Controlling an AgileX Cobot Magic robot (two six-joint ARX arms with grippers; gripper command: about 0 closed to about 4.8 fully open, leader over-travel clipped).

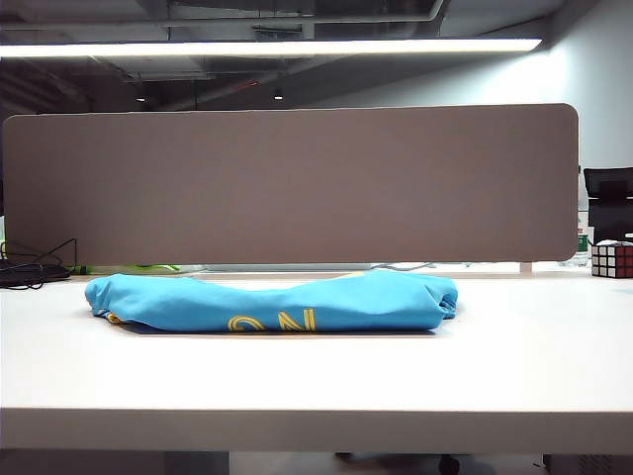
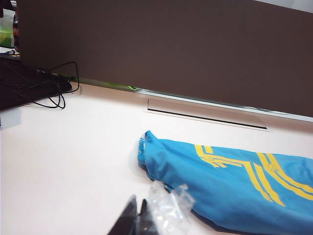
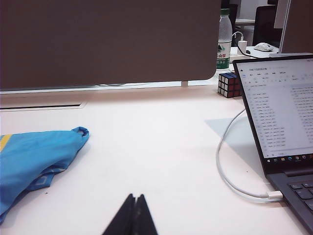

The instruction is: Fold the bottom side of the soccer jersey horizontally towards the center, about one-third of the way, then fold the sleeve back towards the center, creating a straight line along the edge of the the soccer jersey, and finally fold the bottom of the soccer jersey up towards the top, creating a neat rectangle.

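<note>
The soccer jersey (image 1: 272,302) lies on the white table (image 1: 316,376) as a long, low, bunched bundle, running side to side in front of the brown partition panel (image 1: 292,183). Yellow lettering shows on its near face in the exterior view, and paired yellow bars show on its upper surface in the left wrist view. The hem edge cannot be identified in the bundle.

The left gripper (image 2: 138,218) sits well above the table, just beside one end of the bundle. Its fingers are pressed together and hold nothing; clear film covers one fingertip.

The right gripper (image 3: 133,215) sits well above bare table, near the opposite end of the bundle but apart from it. Its fingers are pressed together, nothing between them.

A laptop (image 3: 281,127) with a white cable (image 3: 230,166) stands open on the right side. A puzzle cube (image 1: 612,259) and a bottle (image 3: 224,39) stand near the panel's right end. Black cables (image 2: 44,88) lie at the left.
</note>
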